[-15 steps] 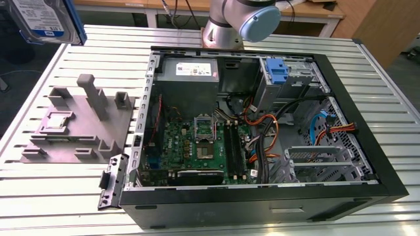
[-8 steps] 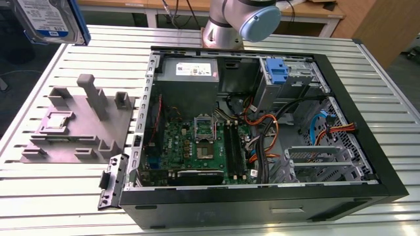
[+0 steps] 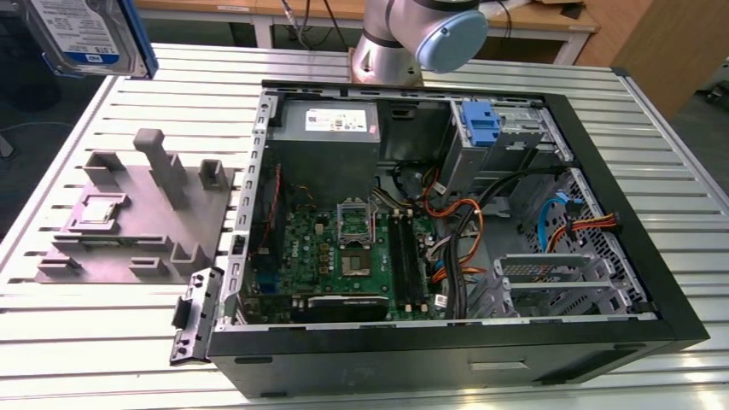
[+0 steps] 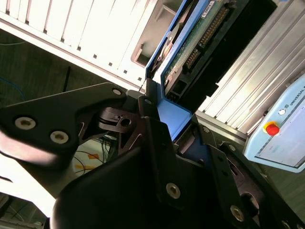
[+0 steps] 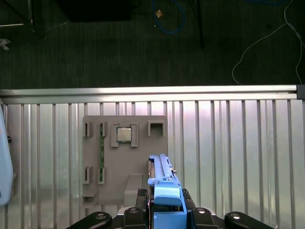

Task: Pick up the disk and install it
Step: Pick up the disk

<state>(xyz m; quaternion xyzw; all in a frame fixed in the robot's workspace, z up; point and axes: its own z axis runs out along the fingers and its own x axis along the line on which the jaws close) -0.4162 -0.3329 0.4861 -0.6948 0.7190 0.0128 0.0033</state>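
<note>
Gripping the disk (image 5: pixel 164 191) by its blue side rails, the gripper (image 5: pixel 164 212) is clamped on it. In the first wrist view, black fingers (image 5: pixel 143 205) press against both sides of the blue plastic, and the drive juts straight out past the fingertips. It is seen edge-on there, so its label is hidden. In the second wrist view, the gripper (image 4: pixel 174 119) pinches the same blue rail end. The disk (image 4: pixel 195 43) reaches away from it with the green circuit-board face and a row of connector pins turned to the camera. Its far end is cut off at the picture's edge.

In the exterior view, the disk (image 3: pixel 85 34) hangs in the air, label side showing white with a blue band. Its upper part is cropped.

Directly beneath the gripper is a grey fixture plate (image 5: pixel 125 162) lying on the slatted aluminium table (image 5: pixel 228 157). The plate has a processor chip (image 5: pixel 125 135) seated in one pocket and a narrow green memory stick (image 5: pixel 101 145) in a slot beside it. The disk is well clear above the plate and touches nothing but the fingers.

The open computer case (image 3: pixel 638 256) lies on its side well apart from the gripper, beyond the fixture plate (image 3: pixel 137 213). Inside it are a motherboard (image 3: pixel 341 256), a grey power supply (image 3: pixel 330 120) and a blue latch piece (image 3: pixel 484 128). Bundled cables hide much of the case floor. A teach pendant (image 4: pixel 281 129) sits off to one side of the gripper, partly cropped.
</note>
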